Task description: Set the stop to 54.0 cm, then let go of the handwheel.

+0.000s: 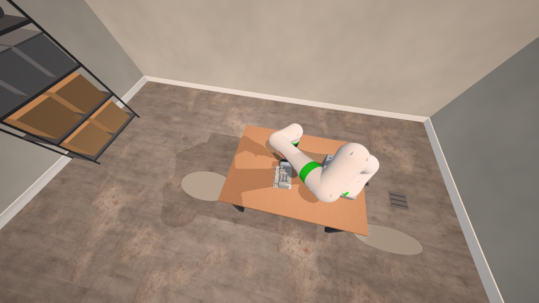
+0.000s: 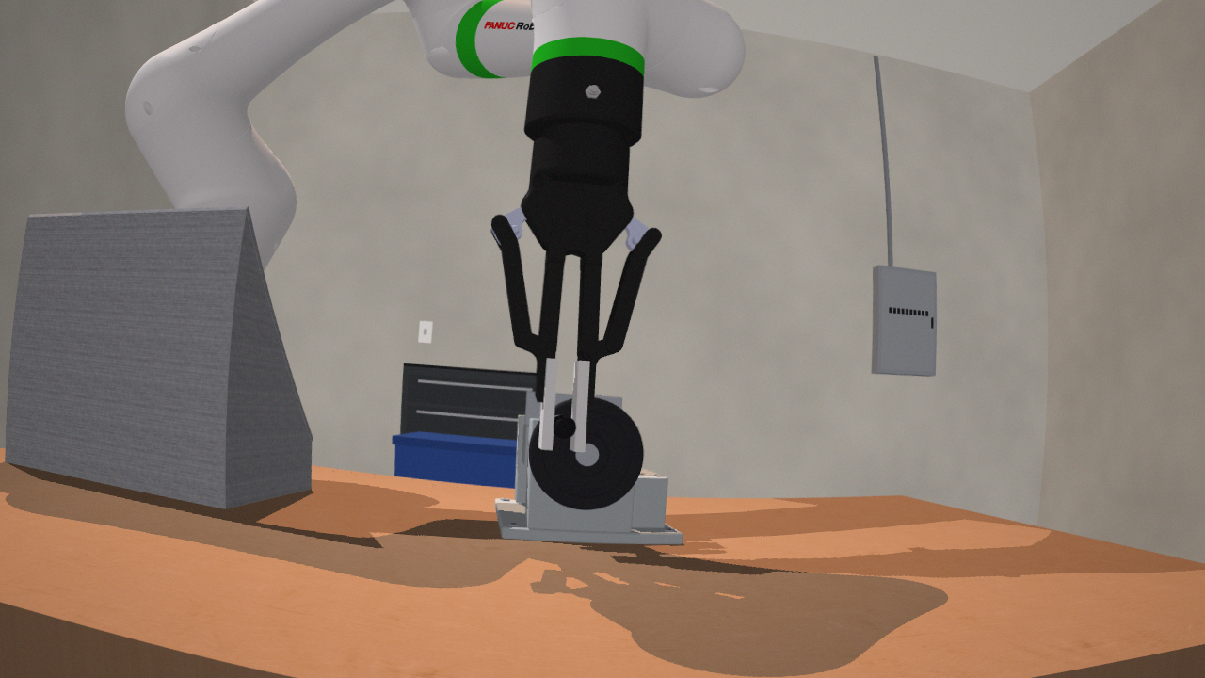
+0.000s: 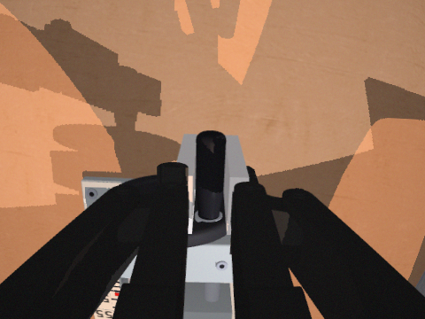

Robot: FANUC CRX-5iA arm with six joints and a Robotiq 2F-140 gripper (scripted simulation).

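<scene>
The grey stop unit [image 1: 283, 179] [image 2: 581, 518] stands on the table. Its black handwheel [image 2: 618, 476] [image 3: 208, 236] faces the exterior view. The crank handle [image 2: 564, 427] [image 3: 211, 177] sticks out from the wheel, above and left of the hub in the exterior view. My gripper [image 2: 562, 444] points down, shut on the handle, one pale fingertip on each side. In the wrist view the scale [image 3: 104, 307] shows 55 near a red mark [image 3: 117, 293]; the exact reading cannot be told. My fingers hide much of the unit, and I cannot make out the stop's position.
The wooden table [image 1: 256, 203] [image 2: 210, 581] carries the arm's base and a large grey wedge-shaped housing [image 2: 126, 354]. The arm [image 1: 305, 166] reaches over the table beside the unit. Behind the table are a blue box [image 2: 455, 460] and a dark drawer cabinet [image 2: 463, 400]. A shelf rack [image 1: 68, 111] stands far left.
</scene>
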